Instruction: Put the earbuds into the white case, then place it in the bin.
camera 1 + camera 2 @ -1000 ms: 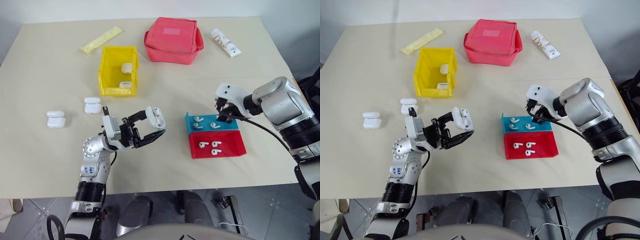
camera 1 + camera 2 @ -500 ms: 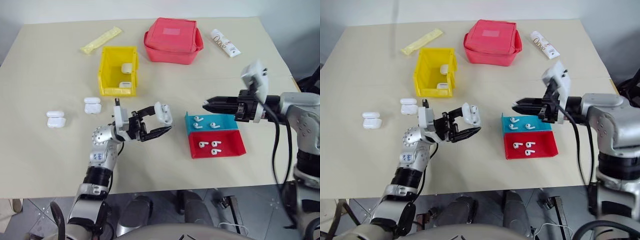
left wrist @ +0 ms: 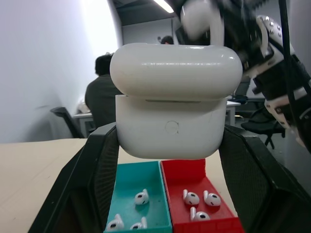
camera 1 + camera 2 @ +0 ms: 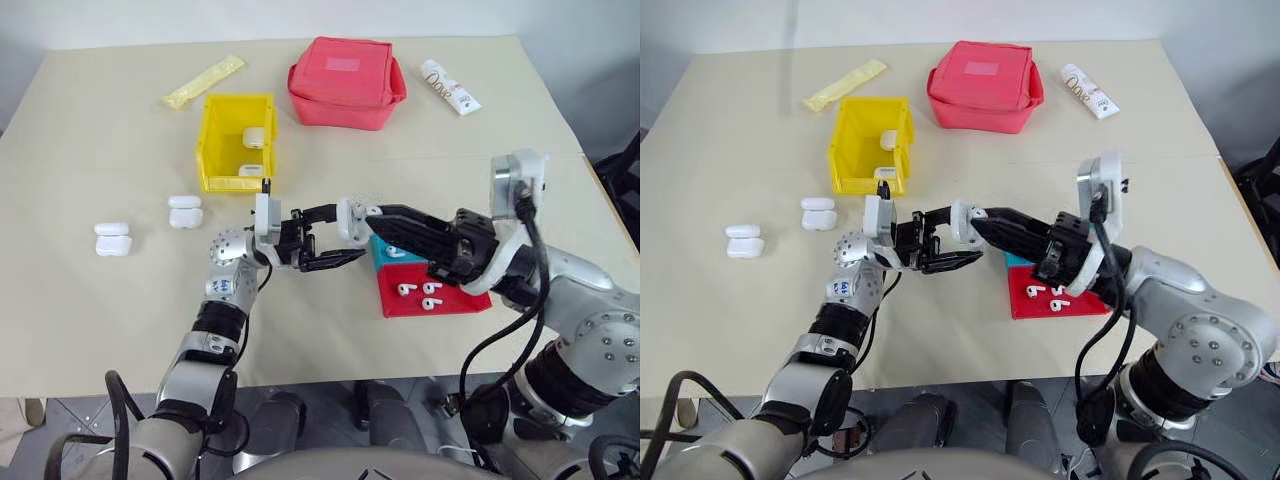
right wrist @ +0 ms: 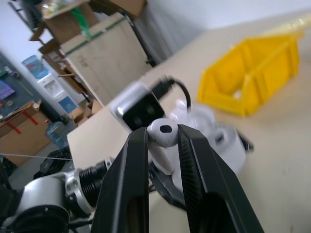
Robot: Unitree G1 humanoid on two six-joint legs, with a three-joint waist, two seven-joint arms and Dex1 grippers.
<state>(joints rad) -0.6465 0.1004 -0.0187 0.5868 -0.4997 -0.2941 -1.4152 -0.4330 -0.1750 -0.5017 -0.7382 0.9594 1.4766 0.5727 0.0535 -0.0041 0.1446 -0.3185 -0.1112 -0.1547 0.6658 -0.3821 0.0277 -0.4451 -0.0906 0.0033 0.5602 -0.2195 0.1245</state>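
My left gripper (image 4: 342, 236) is shut on a white case (image 4: 351, 221), held above the table between the bin and the trays. In the left wrist view the case (image 3: 174, 102) sits between both fingers, lid on top of the body. My right gripper (image 4: 372, 213) reaches in from the right and is shut on one of the earbuds (image 5: 162, 132), its tips right beside the case. More earbuds (image 4: 418, 292) lie in the red tray. The yellow bin (image 4: 212, 140) stands behind my left arm with white cases inside.
A teal tray (image 3: 138, 180) and a red tray (image 4: 455, 301) sit side by side under my right arm. Two white cases (image 4: 185, 212) (image 4: 112, 240) lie at the left. A red pouch (image 4: 347, 80), a white tube (image 4: 450, 85) and a yellow packet (image 4: 203, 80) lie at the back.
My right gripper has swung left from above the trays, turning level, and now meets the case. The left gripper has carried the case to the right.
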